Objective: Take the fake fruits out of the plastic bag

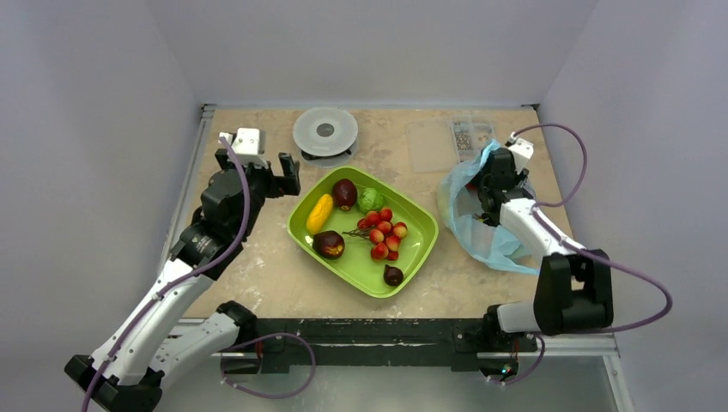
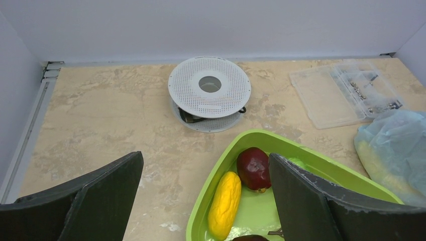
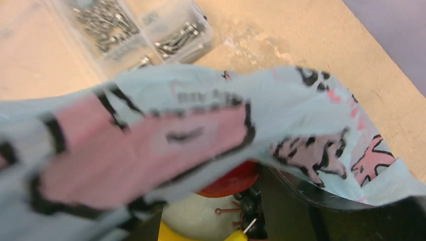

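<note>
While the left end effector [image 2: 205,163] gapes, blue pink-printed plastic bag [image 1: 482,247] masks right end effector [image 1: 477,212], state unclear.

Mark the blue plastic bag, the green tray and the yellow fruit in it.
Light-blue crinkly plastic bag [image 1: 481,245]: top view, near fold.
Lime-green plastic tray [image 1: 417,242]: top view, bare floor by right corner.
Long yellow plastic fruit [image 2: 224,203]: left wrist view, mid-body.

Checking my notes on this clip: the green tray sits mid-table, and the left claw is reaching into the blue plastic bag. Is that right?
No: the top external view shows the right claw reaching into the blue plastic bag; the left claw hangs open beside the green tray. The tray does sit mid-table.
</note>
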